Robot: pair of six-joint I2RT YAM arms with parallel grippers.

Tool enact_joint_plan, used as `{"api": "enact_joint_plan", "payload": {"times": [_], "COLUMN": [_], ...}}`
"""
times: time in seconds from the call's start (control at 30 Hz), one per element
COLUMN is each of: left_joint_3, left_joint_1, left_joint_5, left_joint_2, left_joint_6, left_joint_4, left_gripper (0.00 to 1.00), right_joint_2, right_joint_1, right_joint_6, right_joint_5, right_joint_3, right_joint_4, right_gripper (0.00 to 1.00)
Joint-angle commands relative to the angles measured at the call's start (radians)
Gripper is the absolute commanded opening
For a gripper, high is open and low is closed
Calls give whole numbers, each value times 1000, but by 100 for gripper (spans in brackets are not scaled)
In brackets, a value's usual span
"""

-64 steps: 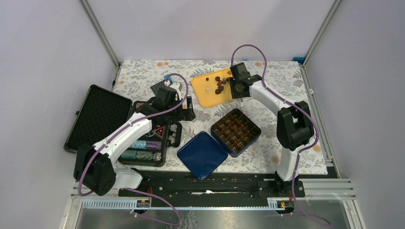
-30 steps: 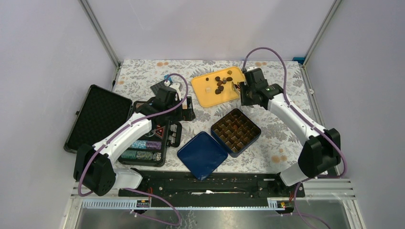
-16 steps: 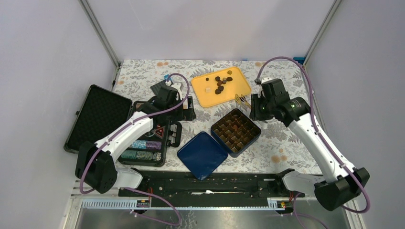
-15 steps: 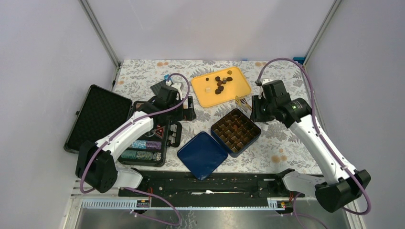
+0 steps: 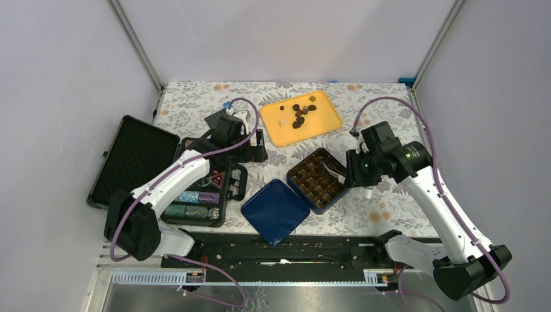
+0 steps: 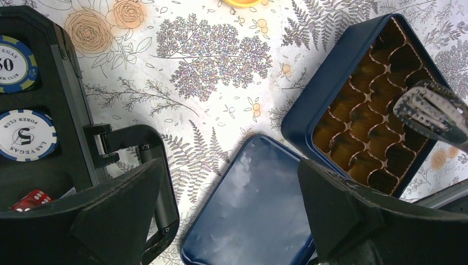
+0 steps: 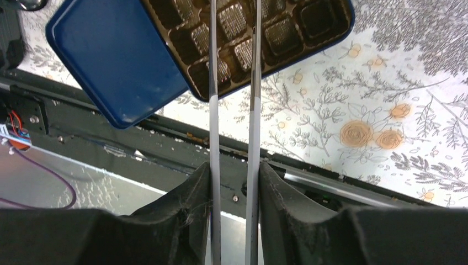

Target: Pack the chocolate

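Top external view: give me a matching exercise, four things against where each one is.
1 chocolate pieces
2 blue lid
3 poker chips
4 right claw

A over the partitioned tin
B on the yellow tray
C in the black case
D flat on the table

Pairs: 1-B, 2-D, 3-C, 4-A.

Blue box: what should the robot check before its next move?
1. Blue box open, lid lying beside it: ok.
2. Empty cups in the box: ok.
3. Right gripper above the box: ok.
4. A chocolate between the arms of the tongs it holds: cannot tell.
5. Left gripper open, over by the poker case, apart from the box: ok.
6. All chocolates off the yellow tray: not ok, several lie there.
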Motion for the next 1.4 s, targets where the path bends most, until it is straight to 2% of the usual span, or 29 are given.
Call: {"api": "enact_joint_plan", "payload": {"times": [0.0, 0.33, 0.7, 0.83, 1.1, 1.17, 1.37], "left_joint_3": [29, 9, 7, 2, -2, -3, -4], "left_joint_1": [-5, -11, -14, -13, -16, -16, -15], "left_joint_5": [25, 16, 24, 18, 17, 18, 16], "left_joint_2": [8, -7, -4, -7, -10, -12, -14], "left_joint_6": [-14, -19, -26, -25, -26, -26, -25], "left_joint_4": [44, 57, 62, 62, 62, 62, 61], "left_gripper": [99, 99, 99, 99, 99, 99, 99], "right_joint_2": [-25, -37, -43, -38, -36, -38, -43], "right_joint_1": [8, 13, 19, 21, 23, 23, 23], "right_joint_6": [-3, -20, -27, -32, -29, -27, -18], "right_joint_5": [-68, -81, -106, -102, -80, -70, -51], "right_joint_3": [31, 35, 20, 14, 12, 14, 44], "right_joint_4": [-67, -143, -127, -125, -113, -108, -96], "right_gripper": [25, 25, 28, 40, 51, 49, 21]}}
